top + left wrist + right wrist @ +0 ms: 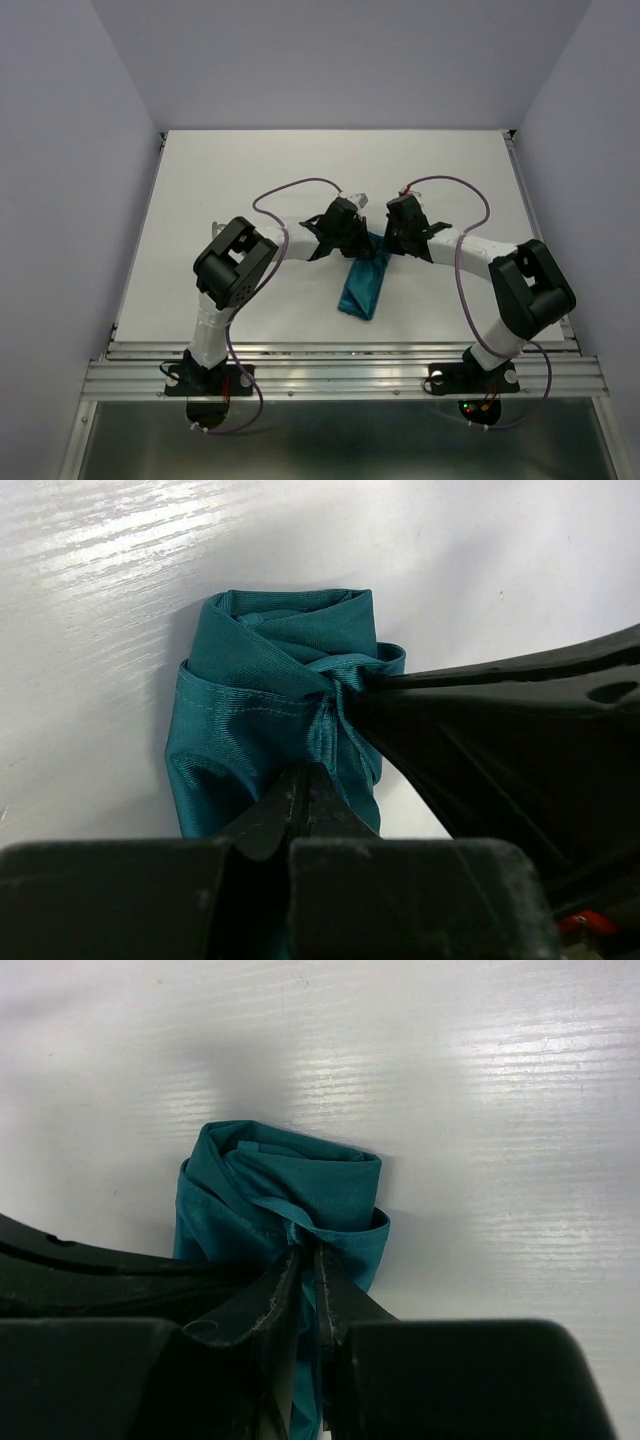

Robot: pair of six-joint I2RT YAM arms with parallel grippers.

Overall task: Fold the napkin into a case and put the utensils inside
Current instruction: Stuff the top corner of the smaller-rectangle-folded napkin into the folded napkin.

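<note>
left gripper [298, 788]: my fingers are pressed together, pinching a bunched fold of the cloth at their tips.
right gripper [308, 1260]: my fingers are almost together, nipping a rim of the cloth between them, with only a thin slit showing.
napkin [364, 287]: teal, folded into a narrow long band. it lies on the table between my two arms, with its near end angled a little to my left.
far end of the napkin: the layers are wrapped round one another and drawn into a pucker where my two hands meet.
my hands: close side by side over that far end. my right finger reaches across in the left wrist view.
table [250, 180]: white, finely grained.
</note>
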